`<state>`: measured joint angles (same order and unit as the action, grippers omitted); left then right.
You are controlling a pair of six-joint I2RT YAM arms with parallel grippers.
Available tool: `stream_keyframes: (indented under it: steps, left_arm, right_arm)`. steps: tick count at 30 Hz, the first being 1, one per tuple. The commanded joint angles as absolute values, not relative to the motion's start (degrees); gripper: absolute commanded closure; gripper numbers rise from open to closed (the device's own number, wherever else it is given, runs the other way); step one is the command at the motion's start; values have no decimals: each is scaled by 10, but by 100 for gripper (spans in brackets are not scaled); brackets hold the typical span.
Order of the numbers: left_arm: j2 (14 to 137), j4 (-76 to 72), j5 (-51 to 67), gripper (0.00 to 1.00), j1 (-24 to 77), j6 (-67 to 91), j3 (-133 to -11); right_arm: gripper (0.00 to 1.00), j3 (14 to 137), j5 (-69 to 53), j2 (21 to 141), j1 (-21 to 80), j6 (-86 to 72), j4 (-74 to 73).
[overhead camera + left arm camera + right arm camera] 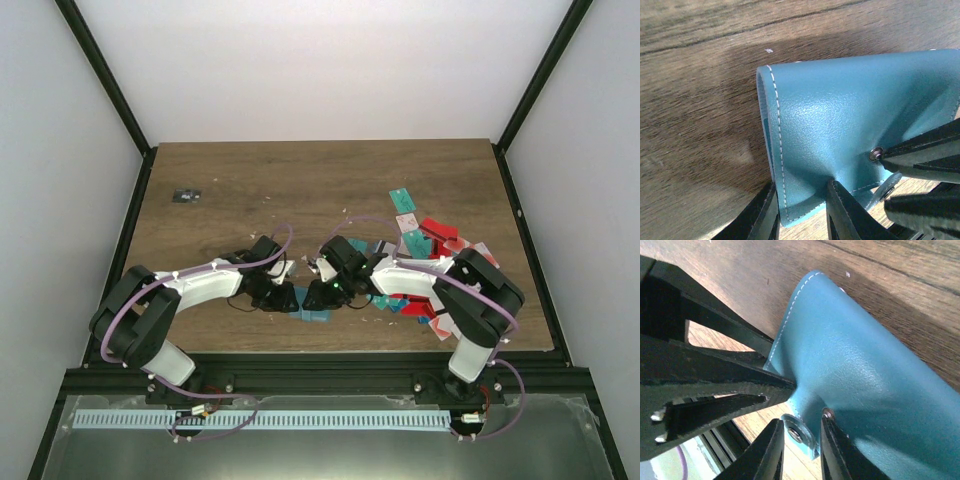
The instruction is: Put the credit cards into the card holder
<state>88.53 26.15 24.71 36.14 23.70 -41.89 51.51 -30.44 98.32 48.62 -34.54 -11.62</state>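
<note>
Card holder (830, 115) is near the front middle of table (250, 190), between my two arms (teal leather, white stitching). My left gripper (800, 200) is part open around its stitched edge; my right gripper (802, 432) is closing on its snap flap. Credit cards (425, 245) lie piled at the right side.

The whole tabletop (300, 190) is viewed from above and behind the arm bases (190, 375), toward its far edge, from some distance. Each wrist view is taken very near, low over the wood by the near edge. The card holder (840, 125) is shared by all three views. The left gripper (801, 207) is also seen in the right wrist view, and the right gripper (801, 440) in the left one.
</note>
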Motion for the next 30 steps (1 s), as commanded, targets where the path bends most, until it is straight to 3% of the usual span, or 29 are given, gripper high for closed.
stream_keyframes:
  steps: [1, 8, 30]
  left_arm:
    - [894, 269, 246, 73, 368, 229, -405]
    - [894, 268, 247, 73, 368, 229, -406]
    - [908, 271, 238, 74, 375, 229, -405]
  right_arm:
    - [80, 511, -309, 995, 490, -340, -107]
    - [99, 511, -303, 994, 490, -340, -113]
    - [99, 527, -246, 956, 490, -321, -123]
